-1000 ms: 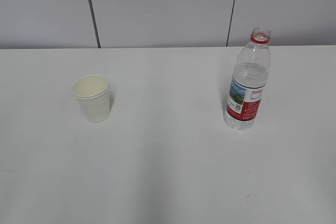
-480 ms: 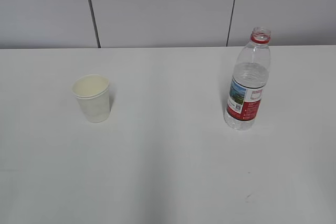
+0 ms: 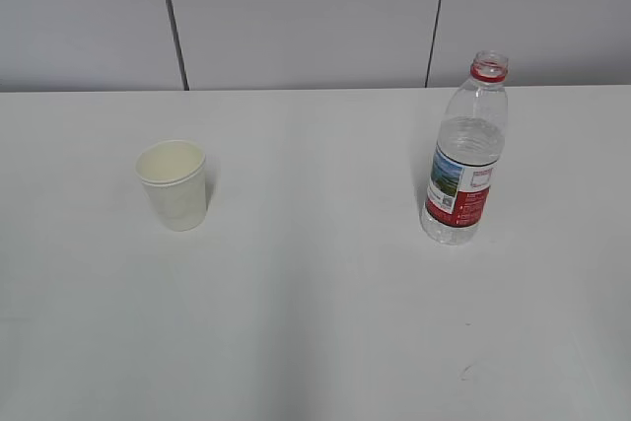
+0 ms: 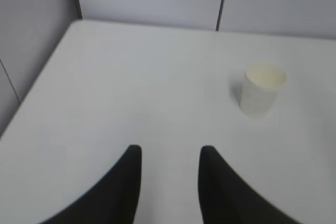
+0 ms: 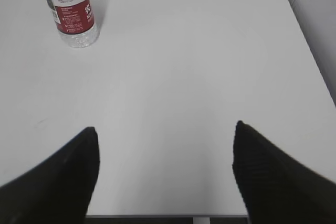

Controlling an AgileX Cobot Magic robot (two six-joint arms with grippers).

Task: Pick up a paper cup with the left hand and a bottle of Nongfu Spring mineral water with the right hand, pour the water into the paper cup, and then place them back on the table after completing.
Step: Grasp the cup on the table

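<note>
Cup (image 3: 174, 184) and bottle (image 3: 465, 155) upright; both grippers (image 4: 169, 169) (image 5: 164, 145) spread, empty.
Left should approach cup at two o'clock, squarely.

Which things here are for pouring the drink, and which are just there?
For the job:
paper cup
water bottle, cap off
left gripper, open
right gripper, open
table

Just there:
grey wall panels

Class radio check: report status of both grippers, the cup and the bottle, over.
Left gripper open, empty. Right gripper open wide, empty. Paper cup and uncapped water bottle upright on table, untouched. Nothing in the way.
</note>
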